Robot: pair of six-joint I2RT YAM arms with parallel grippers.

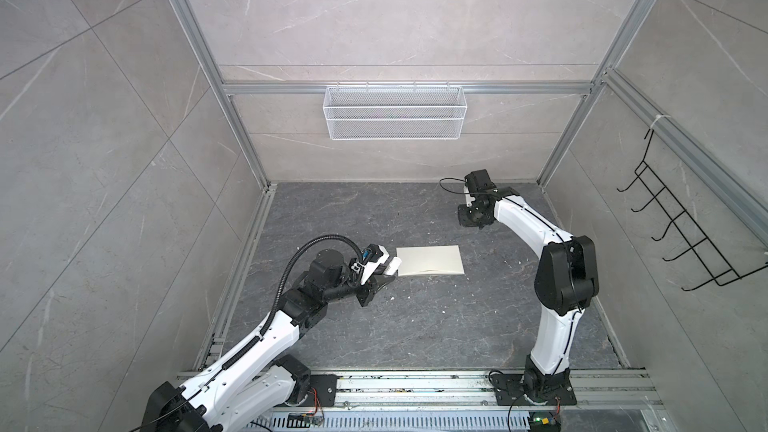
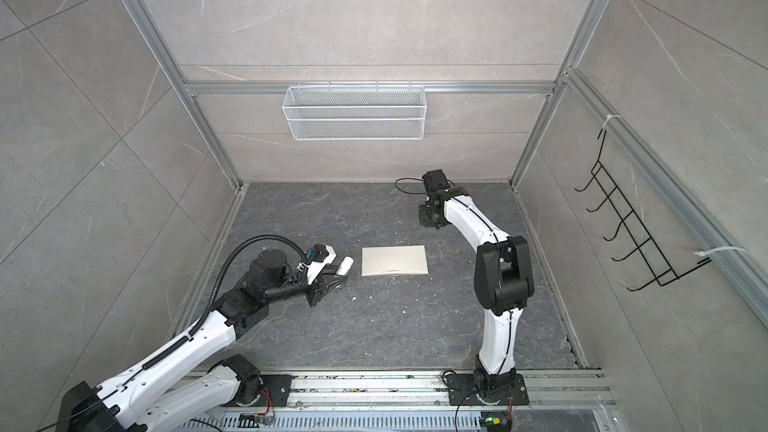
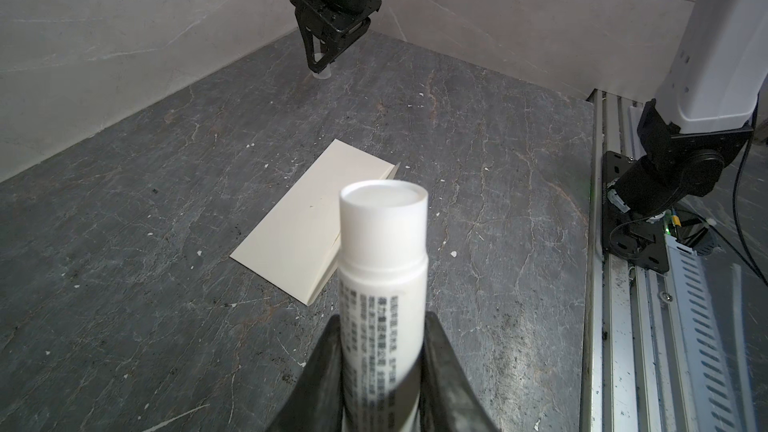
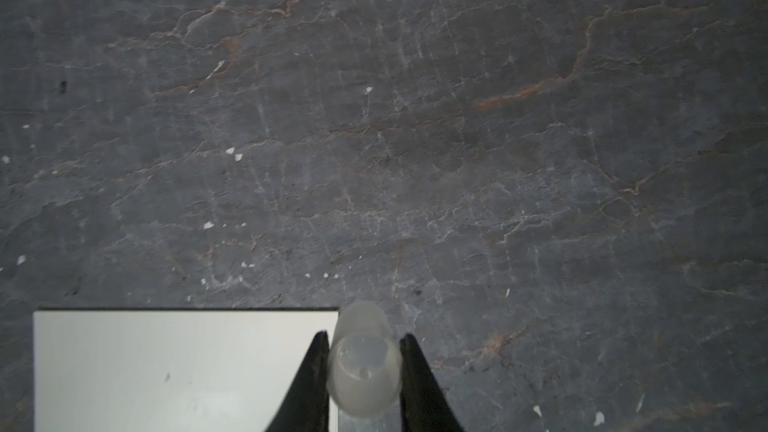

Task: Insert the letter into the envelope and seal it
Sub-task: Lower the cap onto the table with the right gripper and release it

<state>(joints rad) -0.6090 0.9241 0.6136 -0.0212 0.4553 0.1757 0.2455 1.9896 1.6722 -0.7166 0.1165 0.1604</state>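
So the envelope (image 1: pixel 430 265) lies flat around the middle of the counter (image 1: pixel 415 334). The glue stick (image 3: pixel 384 251) sits in the left claw (image 3: pixel 382 326) just off the envelope's left end. The right claw (image 3: pixel 320 64) is well apart, near the back right corner, cap (image 3: pixel 322 73) between its fingers. A basket (image 1: pixel 394 114) hangs on the back wall (image 1: pixel 395 14) — hook rack (image 1: pixel 684 213) on the right wall (image 1: pixel 706 76).

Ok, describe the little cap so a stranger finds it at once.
On the dark stone tabletop, look to the far right corner, where the right gripper points down. Pinched in it is the cap: small, frosted and see-through, unlike the opaque white glue stick in the left gripper.
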